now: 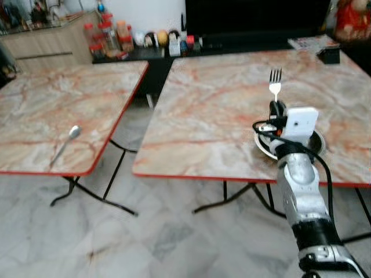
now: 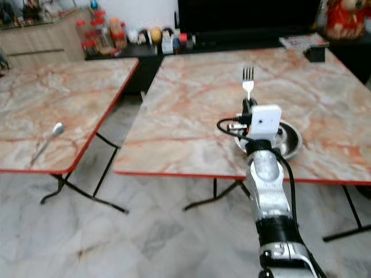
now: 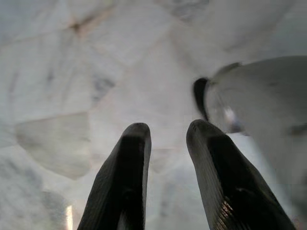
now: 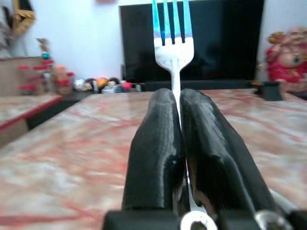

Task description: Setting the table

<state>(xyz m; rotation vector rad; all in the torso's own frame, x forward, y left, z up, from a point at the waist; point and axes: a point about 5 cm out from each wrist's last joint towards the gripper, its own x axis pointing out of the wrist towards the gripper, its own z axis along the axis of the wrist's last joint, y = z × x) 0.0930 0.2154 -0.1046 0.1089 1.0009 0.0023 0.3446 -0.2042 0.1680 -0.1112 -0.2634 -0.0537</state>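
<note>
**Fork held upright over the bowl, spoon waiting on the left table**

Two marble-patterned folding tables are seen on a pale tiled floor, with a dark cabinet and jars behind. On the left table a spoon is left lying near the front edge, probably awaiting pickup. The left gripper is hung idle over the floor, fingers spread, nothing between them. On the right table a metal bowl is set near the front edge. The right gripper is raised above it, jaws pressed together on the handle of a fork, tines up, likely kept vertical for transport before being laid beside the bowl.
</note>
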